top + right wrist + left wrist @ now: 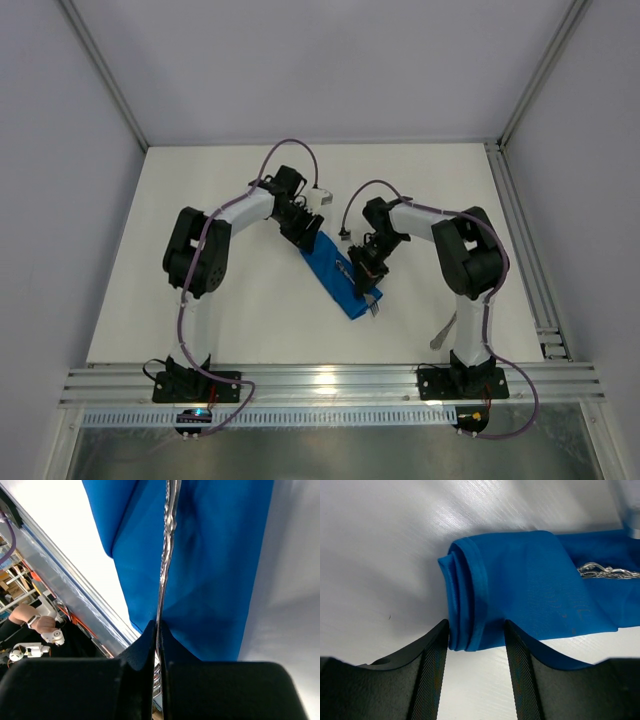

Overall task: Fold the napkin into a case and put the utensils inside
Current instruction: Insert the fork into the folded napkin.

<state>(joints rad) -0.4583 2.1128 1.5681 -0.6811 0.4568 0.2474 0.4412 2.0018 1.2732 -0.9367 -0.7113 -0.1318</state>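
Snagging is my main worry. Right gripper (159, 630) is pinched tight on the fork (167, 555) near its tines, with the handle lying along the case (335, 275). The case sits diagonally on the worktop (250, 310) between the arms. Left gripper (476, 625) is spread, straddling the case's far, folded end without clearly clamping it. If I push the fork in, I reckon the ornate handle could catch a layer and drag the cloth or loosen the folds, since nothing pins it firmly. I can't tell whether the handle is under the top layer. Second utensil (443, 330) lies well apart, near the right arm.
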